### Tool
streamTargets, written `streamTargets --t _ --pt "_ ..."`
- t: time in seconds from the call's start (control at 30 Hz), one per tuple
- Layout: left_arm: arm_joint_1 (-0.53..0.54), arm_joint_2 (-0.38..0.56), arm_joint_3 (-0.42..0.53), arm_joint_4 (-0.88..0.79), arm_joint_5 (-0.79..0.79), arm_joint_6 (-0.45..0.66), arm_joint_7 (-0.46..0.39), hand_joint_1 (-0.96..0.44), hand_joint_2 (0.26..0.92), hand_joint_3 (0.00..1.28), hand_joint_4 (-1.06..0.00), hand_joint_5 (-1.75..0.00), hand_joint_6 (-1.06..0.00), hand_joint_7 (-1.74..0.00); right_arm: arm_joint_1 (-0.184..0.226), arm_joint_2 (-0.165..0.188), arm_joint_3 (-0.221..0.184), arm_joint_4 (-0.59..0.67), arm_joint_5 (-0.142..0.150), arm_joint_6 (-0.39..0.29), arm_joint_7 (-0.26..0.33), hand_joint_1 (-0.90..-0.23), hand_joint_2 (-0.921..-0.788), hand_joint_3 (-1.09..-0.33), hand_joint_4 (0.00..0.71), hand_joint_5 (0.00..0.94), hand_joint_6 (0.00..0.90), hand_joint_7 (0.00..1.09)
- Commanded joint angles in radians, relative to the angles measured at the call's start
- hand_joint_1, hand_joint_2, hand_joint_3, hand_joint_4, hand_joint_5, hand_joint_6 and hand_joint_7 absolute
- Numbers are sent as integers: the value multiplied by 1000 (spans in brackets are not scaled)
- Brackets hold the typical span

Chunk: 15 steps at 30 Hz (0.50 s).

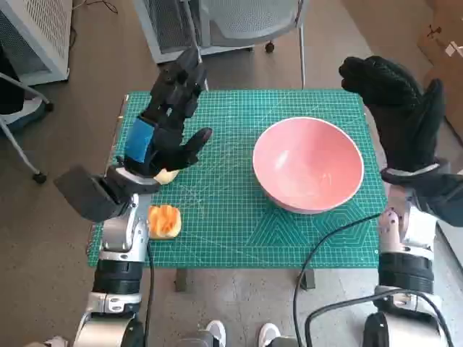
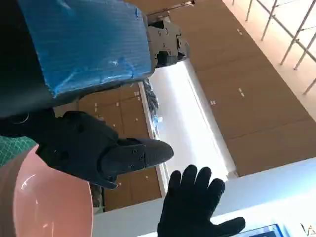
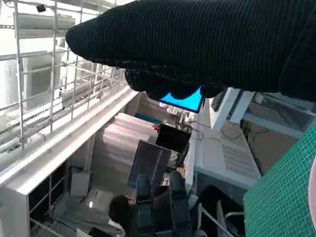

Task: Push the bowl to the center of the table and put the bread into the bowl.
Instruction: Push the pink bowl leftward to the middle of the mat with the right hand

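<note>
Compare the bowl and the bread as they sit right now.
The pink bowl is far larger than the orange bread. The bowl sits toward the mat's right side, the bread at its left front edge. The bowl is smooth and empty; the bread looks lumpy. Both rest on the green mat, untouched.

No readable text, label, brand, number or sign shows in any view. The green mat (image 1: 239, 217) on the bench carries only printed grid lines and angled guide marks, with no legible figures. The lit blue screen (image 3: 183, 99) in the right wrist view is too small and too hidden to read
</note>
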Motion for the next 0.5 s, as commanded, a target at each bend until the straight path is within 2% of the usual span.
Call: streamTargets --t 0.03,0.5 --pt "16 10 3 -18 -5 -7 -5 -418 754 571 1 1 1 -274 1 -6 -3 33 -5 -6 12 -617 -921 -700 245 0 385 0" --pt "22 19 5 -28 -3 -4 -4 -423 743 599 1 1 1 -283 3 -6 0 36 -12 -22 4 -616 -921 -708 237 0 378 1"
